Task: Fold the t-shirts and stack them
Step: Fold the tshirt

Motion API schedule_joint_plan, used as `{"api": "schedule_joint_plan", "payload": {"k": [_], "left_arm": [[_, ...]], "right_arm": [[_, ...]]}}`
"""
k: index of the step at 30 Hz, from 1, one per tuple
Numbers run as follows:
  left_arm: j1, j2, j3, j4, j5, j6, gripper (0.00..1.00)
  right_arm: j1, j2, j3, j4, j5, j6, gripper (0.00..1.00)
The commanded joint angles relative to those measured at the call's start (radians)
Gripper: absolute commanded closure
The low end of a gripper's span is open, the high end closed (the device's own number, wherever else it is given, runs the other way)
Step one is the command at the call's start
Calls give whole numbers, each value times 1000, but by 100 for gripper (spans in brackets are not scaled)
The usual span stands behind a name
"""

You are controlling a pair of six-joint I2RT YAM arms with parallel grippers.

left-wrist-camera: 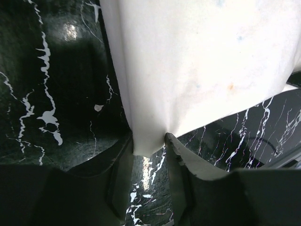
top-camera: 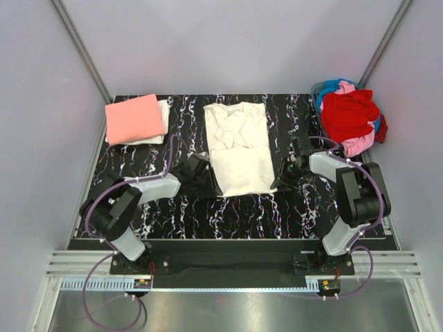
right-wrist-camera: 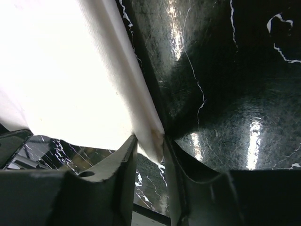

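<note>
The cream t-shirt (top-camera: 239, 145) lies flat in the middle of the table, sleeves folded in, hem toward me. My left gripper (top-camera: 210, 182) is at its near left corner and my right gripper (top-camera: 279, 178) at its near right corner. In the left wrist view the corner of the cream t-shirt (left-wrist-camera: 202, 61) lies between the part-closed fingers of the left gripper (left-wrist-camera: 149, 141), which still stand apart. The right wrist view shows the same: a corner of the cream t-shirt (right-wrist-camera: 61, 70) sits in the gap of the right gripper (right-wrist-camera: 149, 141). A folded salmon-pink t-shirt (top-camera: 135, 117) rests on a folded white one (top-camera: 164, 117).
A heap of unfolded t-shirts sits at the back right corner, red (top-camera: 349, 114) on top with pink (top-camera: 356, 144) and blue (top-camera: 322, 104) showing. The black marbled table (top-camera: 180, 214) is walled by grey panels at the back and both sides.
</note>
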Motion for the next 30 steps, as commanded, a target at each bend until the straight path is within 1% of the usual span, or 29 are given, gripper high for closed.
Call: {"api": "schedule_joint_plan", "payload": {"k": [1,2,4,5,6,8,9,10,11,14,16,19,20,22,25,26,28,29,30], "left_arm": [[-15,29,-14,15,0,-5,64],[-16,34,-13,13,-2,-3,69],[-16,38,-10,12,-9,-3,76],[-16,43,-8,12,-12,-3,78],[-16,44,-8,12,-15,-2,85],[-16,49,-3,9,-23,-2,91],[-16,51,1,4,-26,0,100],[-16,54,9,1,-26,3,100],[-16,51,12,-2,-26,4,100],[-24,14,15,-32,-35,3,100],[-33,-20,12,-77,-60,-2,100],[-76,-93,-17,-128,-80,-20,100],[-84,-132,-29,-137,-75,-28,100],[-102,-179,-63,-163,-58,-48,100],[-174,-308,-97,-244,-90,-77,100],[-189,-337,-111,-244,-98,-89,100],[-222,-394,-158,-267,-115,-135,100],[-255,-451,-170,-287,-121,-149,100],[-271,-477,-181,-301,-130,-166,100]], "right_arm": [[-5,14,-11,30,6,1,65],[-5,13,-13,29,7,1,68],[-5,14,-13,32,6,0,76],[-5,14,-13,33,4,0,79],[-5,13,-13,33,6,0,85],[-3,13,-16,33,6,1,90],[-5,13,-14,32,6,0,93],[-5,11,-14,32,7,1,99],[-5,8,-13,29,7,3,100],[-5,-9,-25,15,0,8,100],[-3,-45,-47,24,-23,26,100],[-3,-128,-122,39,-62,73,100],[-3,-188,-169,46,-73,86,100],[0,-255,-220,50,-105,115,100],[4,-427,-351,43,-152,155,100],[6,-464,-376,53,-180,173,100],[21,-545,-422,49,-235,256,100],[26,-632,-462,53,-253,288,100],[33,-679,-471,44,-264,340,100]]}}
